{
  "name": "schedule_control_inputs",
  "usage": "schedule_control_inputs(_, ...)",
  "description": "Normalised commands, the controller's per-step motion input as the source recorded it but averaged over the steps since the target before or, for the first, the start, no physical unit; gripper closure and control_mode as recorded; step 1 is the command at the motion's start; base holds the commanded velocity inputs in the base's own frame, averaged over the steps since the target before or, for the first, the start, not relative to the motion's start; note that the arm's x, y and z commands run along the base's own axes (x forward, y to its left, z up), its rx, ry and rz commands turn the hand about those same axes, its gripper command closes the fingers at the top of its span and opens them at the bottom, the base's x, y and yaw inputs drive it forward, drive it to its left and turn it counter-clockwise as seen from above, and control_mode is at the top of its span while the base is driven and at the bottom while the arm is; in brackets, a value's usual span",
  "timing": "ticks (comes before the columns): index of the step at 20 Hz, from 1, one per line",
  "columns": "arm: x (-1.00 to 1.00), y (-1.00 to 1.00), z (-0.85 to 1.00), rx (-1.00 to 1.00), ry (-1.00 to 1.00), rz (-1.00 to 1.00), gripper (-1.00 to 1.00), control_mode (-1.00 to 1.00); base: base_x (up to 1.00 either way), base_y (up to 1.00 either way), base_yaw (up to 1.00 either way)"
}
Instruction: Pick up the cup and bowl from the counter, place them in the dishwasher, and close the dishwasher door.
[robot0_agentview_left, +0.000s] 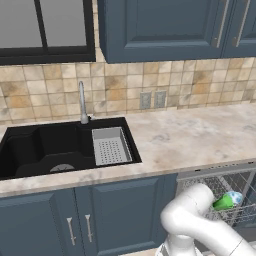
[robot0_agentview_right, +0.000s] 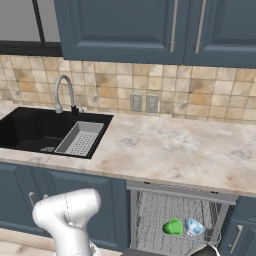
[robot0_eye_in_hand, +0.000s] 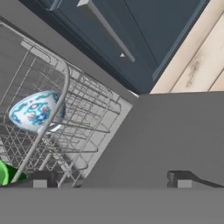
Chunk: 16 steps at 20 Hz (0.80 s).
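So both dishes are already in the dishwasher (robot0_agentview_right: 180, 220): the green cup (robot0_agentview_right: 173, 227) and the bowl (robot0_agentview_right: 194, 227) sit side by side on the wire rack (robot0_eye_in_hand: 83, 122), roughly below the bench's (robot0_agentview_right: 170, 150) front edge. The bowl is tipped on its side, leaning against a rack wire, blue pattern facing out, with the cup just beside it. Looks like the only job left is the dishwasher door (robot0_eye_in_hand: 170, 135), which is hanging open, flat and grey.

The gripper (robot0_eye_in_hand: 111, 181) hovers low over that door panel, fingers (robot0_eye_in_hand: 39, 180) spread wide with nothing between them.

How I'd do this bit: no pinching needed, just get under the free edge of the door, the one farthest from the hinge, and push up and in along its arc. Stay near the middle of that edge so it doesn't twist. I can't tell whether the rack is pulled out a little. If it is, nudge it in first or the door may catch on it and jostle the bowl.
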Motion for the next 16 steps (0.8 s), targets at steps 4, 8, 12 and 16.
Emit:
schedule_control_inputs(4,-0.3,0.0,-0.14,0.0,-0.02,0.0,-1.0,-1.0,0.0,0.0,0.0)
schedule_control_inputs(8,-0.35,0.0,-0.14,0.0,-0.03,0.0,-1.0,-1.0,0.0,0.0,0.0)
schedule_control_inputs(12,-0.36,0.0,-0.09,0.0,-0.04,0.0,-1.0,-1.0,0.0,0.0,0.0)
schedule_control_inputs(16,-0.34,0.03,-0.18,0.0,-0.04,0.01,-1.0,-1.0,0.0,0.0,0.0)
